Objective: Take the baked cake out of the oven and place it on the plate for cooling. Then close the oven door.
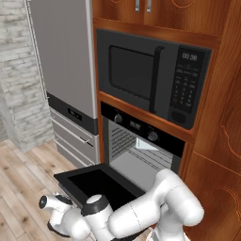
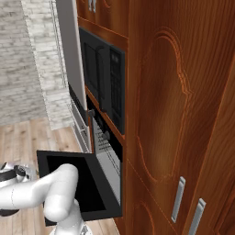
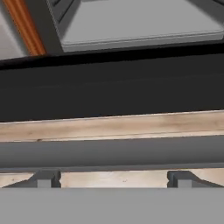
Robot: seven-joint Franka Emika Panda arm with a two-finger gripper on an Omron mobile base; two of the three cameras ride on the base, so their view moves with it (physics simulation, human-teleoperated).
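- Tall carved reddish-brown wooden cabinet wall (image 1: pixel 221 117), housing the appliances, with silver bar pulls on its lower doors in the right base view.
- Tall grey refrigerator (image 1: pixel 63 61) with a dark band and drawers below, standing to the left of the cabinet, beside a pale brick wall (image 1: pixel 16 70).
- Light wooden plank floor (image 1: pixel 23 174) running under everything.
- Black microwave with a keypad and a vertical handle (image 1: pixel 153 80), set in the cabinet directly above the oven.
- Black built-in oven with two round knobs and a small digital display (image 1: pixel 141 134), standing open; pale grey cavity with wire racks along its left wall visible inside.
- Wide black drop-down oven door (image 1: pixel 96 183), lowered to roughly horizontal and jutting out toward the robot; dark inner panel facing up, front edge partly hidden by the white arm in the left base view.
- Same door seen in the hand view as a broad black band across the frame, with the grey cavity beyond it.
- Long horizontal silver-grey bar handle (image 3: pixel 112 152), lying straight across the hand view just past the fingertips, floor showing on either side of it.
- Two-finger gripper (image 3: pixel 113 179) low in front of the door edge, dark fingertips (image 3: pixel 46 179) spread wide apart, clamped on nothing, near the bar; contact not discernible.
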